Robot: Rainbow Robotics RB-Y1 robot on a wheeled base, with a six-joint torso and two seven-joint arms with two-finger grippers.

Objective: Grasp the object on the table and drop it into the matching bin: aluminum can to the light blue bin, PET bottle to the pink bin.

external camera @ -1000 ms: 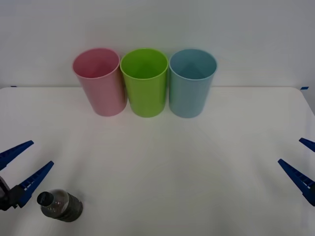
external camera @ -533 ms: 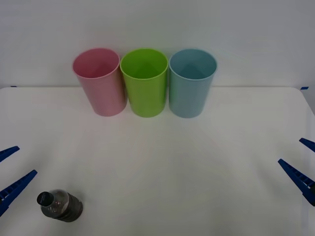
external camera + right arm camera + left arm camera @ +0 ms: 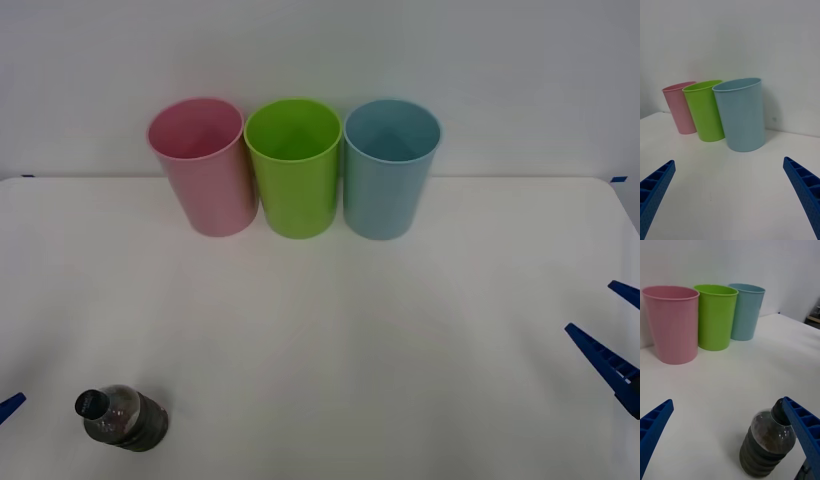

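The PET bottle (image 3: 122, 418) stands upright on the white table (image 3: 330, 330) at about seven o'clock in the front view, black cap up, well apart from the row of bins at twelve o'clock: pink bin (image 3: 202, 165), lime green cup (image 3: 293, 165), light blue bin (image 3: 389, 165), rims nearly touching. The left gripper (image 3: 730, 442) hovers well above the table with its blue fingers spread wide and holding nothing; one finger crosses in front of the cap (probably lined up for a side grasp). The right gripper (image 3: 730, 198) waits at four o'clock, fingers also wide apart and bare, facing the bins, likely kept clear because the bottle lies on the left arm's side.
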